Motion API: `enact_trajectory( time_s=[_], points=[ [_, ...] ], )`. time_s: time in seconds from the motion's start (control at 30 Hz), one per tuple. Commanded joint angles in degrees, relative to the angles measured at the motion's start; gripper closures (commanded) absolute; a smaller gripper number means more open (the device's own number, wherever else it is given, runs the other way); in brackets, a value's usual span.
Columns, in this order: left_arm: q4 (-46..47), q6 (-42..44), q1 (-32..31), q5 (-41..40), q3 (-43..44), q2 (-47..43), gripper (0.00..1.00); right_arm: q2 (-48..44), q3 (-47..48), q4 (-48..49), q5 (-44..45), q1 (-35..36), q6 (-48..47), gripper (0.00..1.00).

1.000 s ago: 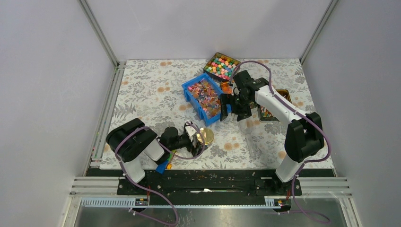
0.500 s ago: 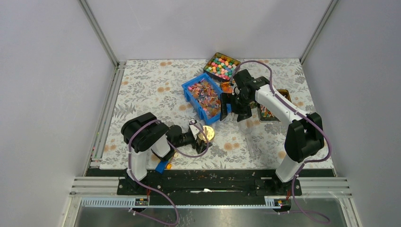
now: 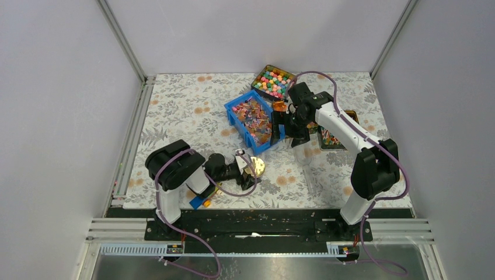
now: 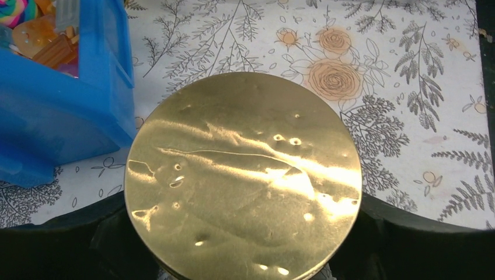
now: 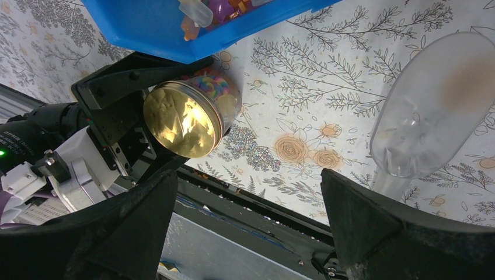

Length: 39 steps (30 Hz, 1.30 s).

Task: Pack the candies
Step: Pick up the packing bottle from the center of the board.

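Gold-lidded jar (image 5: 192, 116) sits inside your left tool (image 4: 242, 233), contact unclear, so squeeze it evenly while your right tool (image 5: 251, 221) hangs spread apart.

Black joints, white links (image 3: 341, 124), purple cables (image 3: 315, 75); left tool (image 3: 245, 167), right tool (image 3: 286, 133) black.

1 blue bin (image 4: 58, 111), 1 gold-lid jar (image 4: 242, 175), 2 tins (image 3: 260, 75), 1 clr scoop (image 5: 432, 111), 2 arms (image 3: 344, 131).

The gold lid (image 4: 242, 175) was dented, glossy metal; the blue bin (image 4: 58, 116) smooth plastic; the candies (image 5: 201, 11) glossy-wrapped.
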Motion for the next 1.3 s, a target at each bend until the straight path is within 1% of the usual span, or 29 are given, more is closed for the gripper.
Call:
enact_trajectory(
  time_s=[0.0, 0.07, 0.33, 0.5, 0.63, 0.7, 0.8, 0.87, 1.03, 1.17, 1.27],
  points=[
    [-5.8, 4.1, -0.2, 2.5, -1.4, -5.9, 0.37, -1.0, 2.6, -1.3, -0.9, -0.3, 0.4, 0.00],
    [-9.6, 5.2, -0.2, 2.2, -1.4, -9.5, 0.37, -1.6, 2.8, -1.4, -0.8, -0.3, 0.4, 0.00],
    [-30.5, 10.0, -0.2, 1.3, 2.0, -26.6, 0.37, -5.3, 5.0, -1.1, -1.0, -0.3, -2.1, 0.00],
    [-46.6, 12.2, -0.2, 0.3, 6.5, -37.2, 0.38, -7.3, 9.0, -1.2, 0.6, -0.3, -3.0, 0.00],
    [-58.8, 13.2, -0.2, 0.8, 11.4, -43.4, 0.39, -7.2, 14.2, -1.0, -1.7, -0.4, -4.6, 0.00],
    [-63.8, 13.3, -0.2, 1.1, 13.7, -46.1, 0.39, -7.7, 15.5, 0.7, -4.1, -0.3, -6.0, 0.00],
    [-70.7, 13.5, -0.1, 1.5, 18.0, -48.7, 0.40, -10.2, 14.0, 6.5, -6.5, -0.4, -7.8, 0.00],
    [-74.7, 14.0, 0.1, 2.3, 21.3, -49.7, 0.40, -12.6, 11.7, 11.3, -8.2, -0.3, -10.4, 0.00],
    [-81.7, 15.0, 1.4, 6.0, 27.0, -50.9, 0.41, -20.0, 1.9, 23.5, -16.4, -0.4, -23.6, 0.00],
    [-84.3, 16.7, 2.9, 10.1, 29.8, -51.1, 0.41, -23.0, -1.0, 25.3, -23.9, -0.4, -34.0, 0.00],
    [-85.0, 17.6, 4.2, 13.6, 31.0, -51.2, 0.41, -24.1, -1.2, 25.3, -30.4, -0.3, -39.4, 0.01]
  ],
)
